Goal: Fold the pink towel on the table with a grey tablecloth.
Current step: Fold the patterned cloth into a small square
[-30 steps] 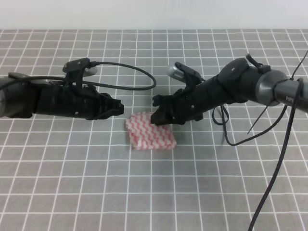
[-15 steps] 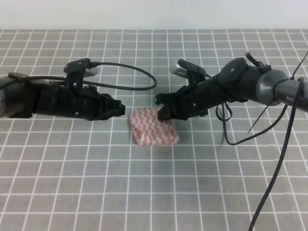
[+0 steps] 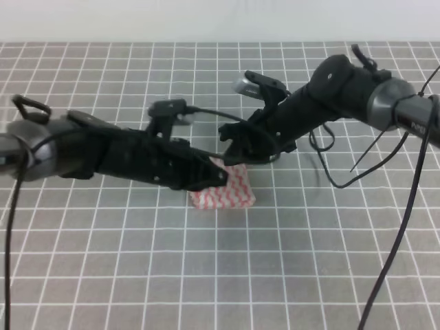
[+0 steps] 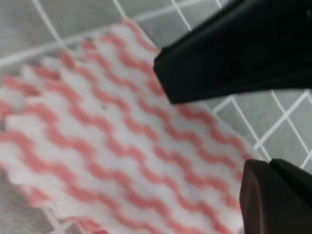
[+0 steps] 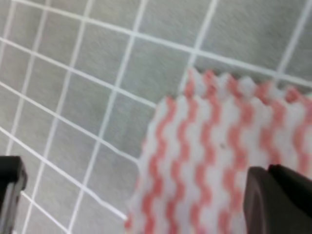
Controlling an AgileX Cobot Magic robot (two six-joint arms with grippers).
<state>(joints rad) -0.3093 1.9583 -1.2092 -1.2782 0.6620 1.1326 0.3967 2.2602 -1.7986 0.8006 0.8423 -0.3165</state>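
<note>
Since half second ago, left gripper (image 3: 214,177) slid right, over pink towel (image 3: 230,192) on table with grey tablecloth (image 3: 103,261); fingers spread. Right gripper (image 3: 230,152) at towel's far edge, apparently parted, grasping nothing.

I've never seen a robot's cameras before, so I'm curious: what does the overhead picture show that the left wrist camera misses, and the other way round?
Only the exterior high view shows both arms, the left gripper and right gripper meeting over the pink towel, and their trailing cables.

Only the left wrist view shows the towel's wavy stripes and pinked edge up close, between its own dark fingertips.

Both show the pink towel lying on the table with a grey tablecloth.
</note>
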